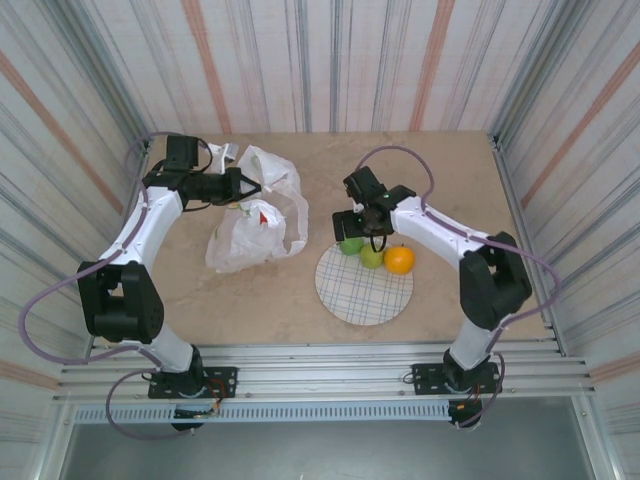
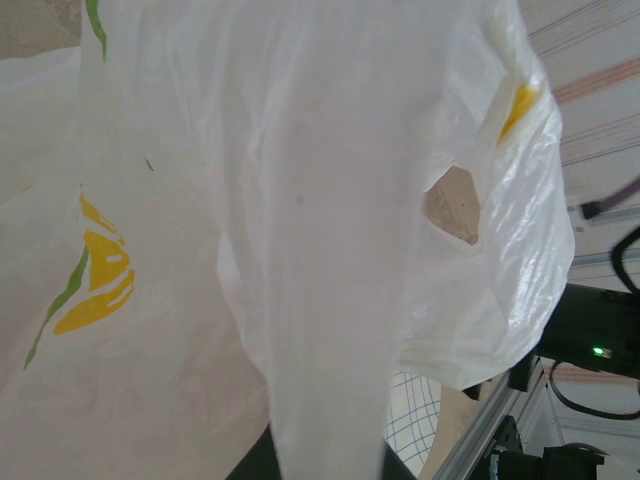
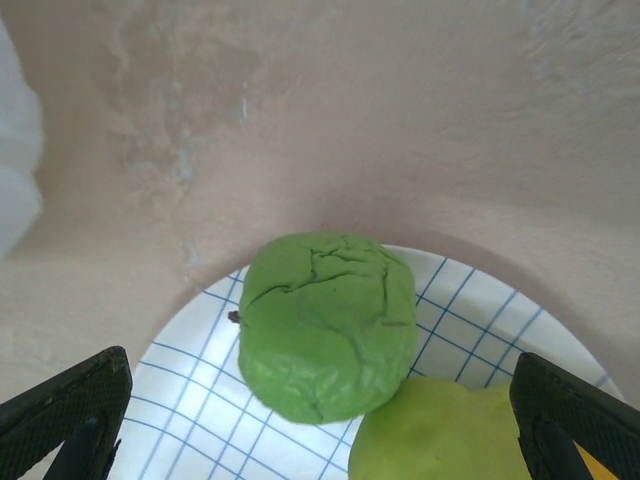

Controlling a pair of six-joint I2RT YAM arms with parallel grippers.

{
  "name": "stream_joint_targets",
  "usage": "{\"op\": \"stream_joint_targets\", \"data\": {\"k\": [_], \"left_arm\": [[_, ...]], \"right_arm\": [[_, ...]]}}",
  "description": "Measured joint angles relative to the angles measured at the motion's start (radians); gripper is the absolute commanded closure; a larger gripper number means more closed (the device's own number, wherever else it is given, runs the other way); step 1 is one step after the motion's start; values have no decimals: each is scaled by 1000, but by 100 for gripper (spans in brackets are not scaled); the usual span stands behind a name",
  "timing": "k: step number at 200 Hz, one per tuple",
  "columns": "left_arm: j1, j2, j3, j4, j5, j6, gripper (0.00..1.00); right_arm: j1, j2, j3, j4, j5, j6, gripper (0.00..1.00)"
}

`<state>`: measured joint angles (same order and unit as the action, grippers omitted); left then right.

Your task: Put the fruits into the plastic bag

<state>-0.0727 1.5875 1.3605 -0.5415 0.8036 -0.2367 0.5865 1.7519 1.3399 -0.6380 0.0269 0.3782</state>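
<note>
The white plastic bag (image 1: 252, 222) lies crumpled at the left of the table, with a red mark printed on it. My left gripper (image 1: 236, 187) is shut on the bag's upper edge and holds it raised. In the left wrist view a strip of the plastic bag (image 2: 300, 200) runs down between the dark jaws of the left gripper (image 2: 325, 465). On the grid-lined plate (image 1: 365, 295) sit a dark green wrinkled fruit (image 3: 328, 340), a lighter green fruit (image 3: 440, 430) and an orange (image 1: 399, 260). My right gripper (image 3: 320, 440) hangs open just above the green fruits, its fingers (image 3: 70, 420) spread wide either side.
The beige table (image 1: 450, 180) is walled by striped panels on three sides. A metal rail (image 1: 330, 355) runs along the near edge. The right arm (image 2: 590, 340) and the plate's edge (image 2: 415, 415) appear past the bag in the left wrist view.
</note>
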Motion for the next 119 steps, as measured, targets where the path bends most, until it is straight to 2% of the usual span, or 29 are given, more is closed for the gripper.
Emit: {"op": "stream_joint_targets", "data": {"k": [19, 51, 70, 119], "left_arm": [[0, 0, 0, -3, -2, 0, 100], [0, 0, 0, -7, -3, 3, 100], [0, 0, 0, -7, -3, 4, 100], [0, 0, 0, -8, -3, 4, 100]], "right_arm": [[-20, 63, 30, -19, -33, -26, 1], [-44, 135, 85, -30, -92, -54, 11], [-50, 152, 99, -30, -119, -63, 17], [-50, 168, 103, -37, -163, -71, 23]]}}
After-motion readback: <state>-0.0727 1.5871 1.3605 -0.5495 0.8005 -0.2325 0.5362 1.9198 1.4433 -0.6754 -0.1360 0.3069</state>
